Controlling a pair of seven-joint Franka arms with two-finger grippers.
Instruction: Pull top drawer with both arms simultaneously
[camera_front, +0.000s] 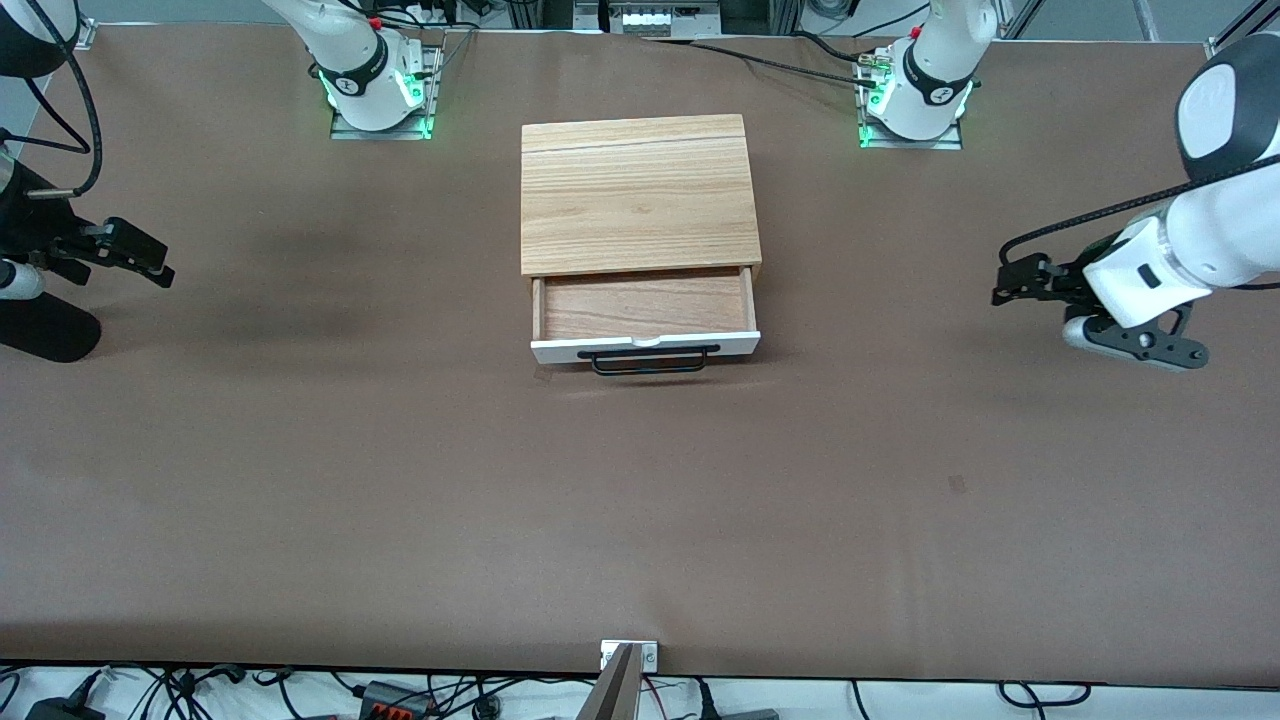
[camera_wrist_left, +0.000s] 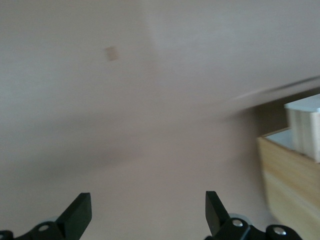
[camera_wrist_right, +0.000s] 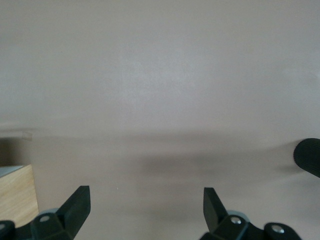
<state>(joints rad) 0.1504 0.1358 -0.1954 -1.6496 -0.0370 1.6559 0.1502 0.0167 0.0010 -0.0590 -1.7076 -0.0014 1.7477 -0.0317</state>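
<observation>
Between the spread fingers of the left hand (camera_wrist_left: 148, 210) nothing is sitting but bare brown tabletop (camera_wrist_left: 125, 125); this hand is hanging wide open and empty over the left arm's end of the tabletop, well apart from the box. The right hand (camera_wrist_right: 146, 207) is gaping just as wide, empty too, over the right arm's end.

Midway between the two hands, the wide shallow top drawer with its white front panel (camera_front: 645, 346) is standing partly pulled out of the light wooden cabinet (camera_front: 636, 195), its light-brown inside showing. Its long black bar handle (camera_front: 650, 360) is sticking out toward the front camera.

The drawer is looking stiff and light, likely sliding easily; the thin bar may be slippery, so each hand should be taking it near one end.

Only the front view is showing the handle. Each wrist view is catching a wooden corner of the cabinet, the left one also a whitish part of the drawer.
</observation>
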